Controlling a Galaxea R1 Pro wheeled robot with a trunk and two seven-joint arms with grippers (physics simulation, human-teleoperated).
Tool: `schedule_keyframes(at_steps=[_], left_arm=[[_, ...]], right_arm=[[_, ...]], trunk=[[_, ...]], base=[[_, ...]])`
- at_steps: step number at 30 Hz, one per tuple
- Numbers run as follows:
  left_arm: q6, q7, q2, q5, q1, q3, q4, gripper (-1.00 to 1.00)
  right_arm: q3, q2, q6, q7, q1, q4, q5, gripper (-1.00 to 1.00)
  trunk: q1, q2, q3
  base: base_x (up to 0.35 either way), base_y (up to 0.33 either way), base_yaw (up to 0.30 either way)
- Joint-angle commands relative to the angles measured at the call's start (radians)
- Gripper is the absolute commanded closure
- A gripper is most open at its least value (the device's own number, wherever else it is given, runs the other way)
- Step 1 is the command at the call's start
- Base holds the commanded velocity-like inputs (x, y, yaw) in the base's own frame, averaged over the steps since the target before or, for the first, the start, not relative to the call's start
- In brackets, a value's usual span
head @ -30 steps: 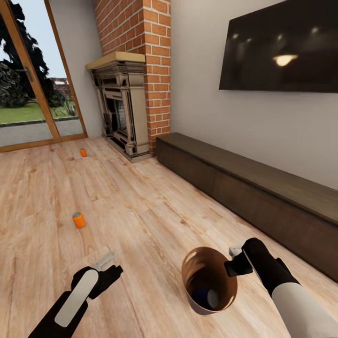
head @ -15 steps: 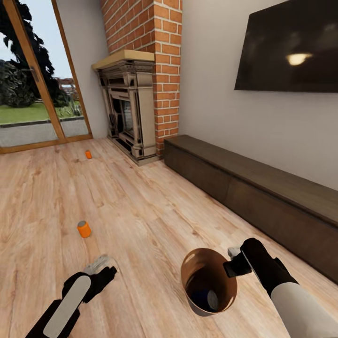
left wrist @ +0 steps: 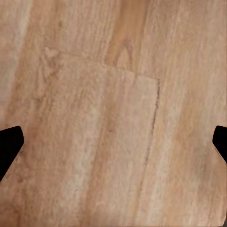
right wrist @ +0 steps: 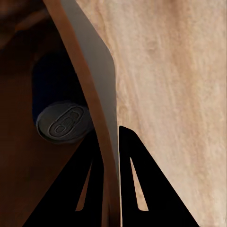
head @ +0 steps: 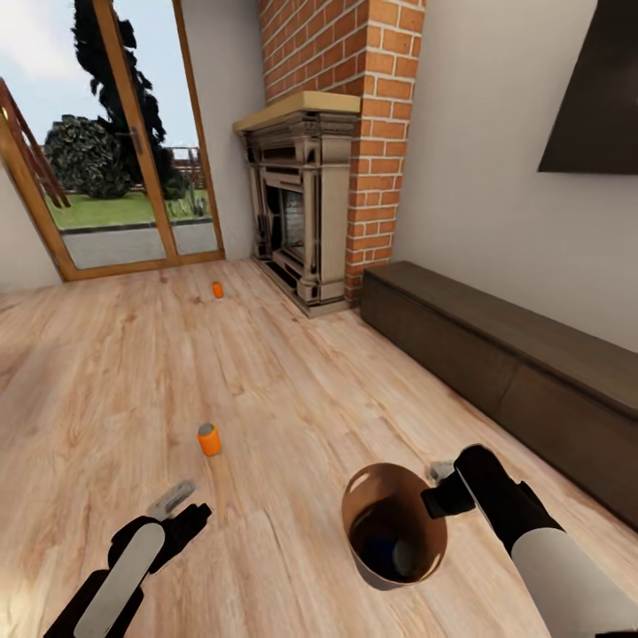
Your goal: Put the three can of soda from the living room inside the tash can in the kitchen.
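Note:
Two orange soda cans stand on the wood floor: a near one (head: pixel 209 439) ahead of my left gripper (head: pixel 177 509) and a far one (head: pixel 217 290) by the glass door. My left gripper (left wrist: pixel 113 144) hangs open over bare planks, holding nothing. The trash can (head: pixel 383 496), pale grey outside and brown inside, hangs low over the floor from my right gripper (head: pixel 440 496). That gripper (right wrist: pixel 109 151) is shut on the trash can's wall (right wrist: pixel 94 94). A third can (right wrist: pixel 59 120) lies inside, dark in the shade, its grey top showing (head: pixel 403 556).
A brick fireplace (head: pixel 306 213) with a carved pale surround stands ahead. A long dark low cabinet (head: pixel 496 354) runs along the right wall under a dark screen (head: pixel 594 97). A glass door (head: pixel 133 177) is at the far left.
The camera has turned, so the fireplace, cabinet and both floor cans sit further right in the picture. My left arm shows a little lower; the right gripper still holds the trash can.

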Motion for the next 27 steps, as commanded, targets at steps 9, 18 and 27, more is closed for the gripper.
schedule_keyframes(at_steps=[9,18,27], left_arm=[[0.000,-0.001,0.000,-0.003,0.000,0.002,0.004,-1.00],[0.011,0.013,-0.003,-0.005,-0.011,-0.008,-0.013,-1.00],[0.011,0.016,-0.002,-0.005,-0.012,-0.012,-0.015,-1.00]], right_arm=[[-0.003,-0.006,0.006,0.046,-0.097,0.008,-0.032,1.00],[0.031,0.004,0.006,0.141,-0.407,0.384,-0.026,1.00],[0.034,-0.003,0.006,0.144,-0.361,0.395,-0.027,1.00]], trunk=[[0.000,0.000,0.000],[0.000,0.000,0.000],[0.000,0.000,0.000]], base=[[0.299,0.238,0.253],[0.301,0.211,0.014],[0.323,0.132,0.000]])
